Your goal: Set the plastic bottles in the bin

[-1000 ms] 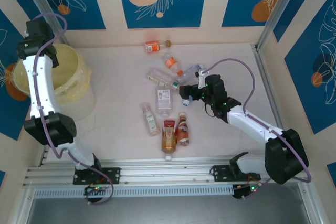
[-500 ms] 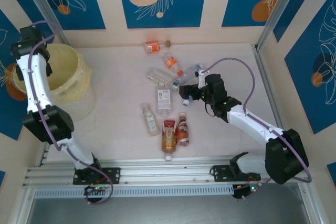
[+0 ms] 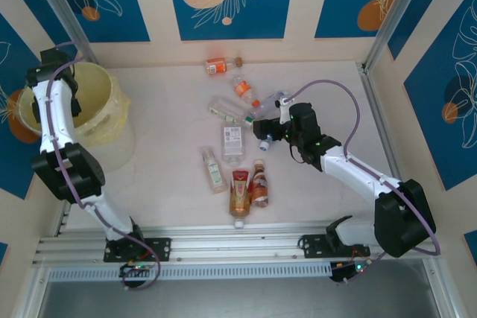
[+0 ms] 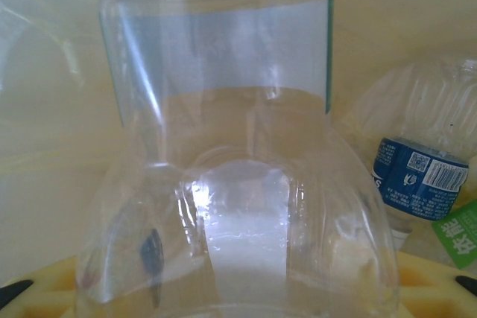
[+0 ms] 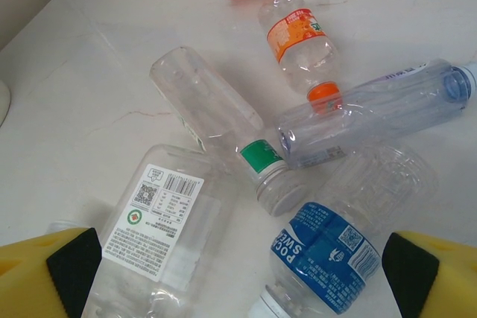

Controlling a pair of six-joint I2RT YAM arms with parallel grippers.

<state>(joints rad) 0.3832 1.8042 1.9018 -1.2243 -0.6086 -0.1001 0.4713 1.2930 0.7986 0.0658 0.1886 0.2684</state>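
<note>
Between the wide-spread fingers of the right claw [image 5: 242, 269] lies a blue-labelled bottle [image 5: 328, 247]. It is hemmed in by a white-labelled bottle [image 5: 160, 225], a green-necked bottle [image 5: 216, 121] and a long clear bottle [image 5: 373, 109] on the tabletop [image 5: 97, 72]. Farther left, over the pale-yellow bin [image 3: 108, 121], a clear green-labelled bottle [image 4: 223, 109] sits at the left claw [image 4: 238, 287], its ends cut off, and I cannot tell whether the claw grips it.

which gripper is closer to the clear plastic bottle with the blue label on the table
Right. The right gripper is right over the clear blue-labelled plastic bottle, fingers open; the left gripper is far off, over the round pale-yellow plastic bin.
</note>
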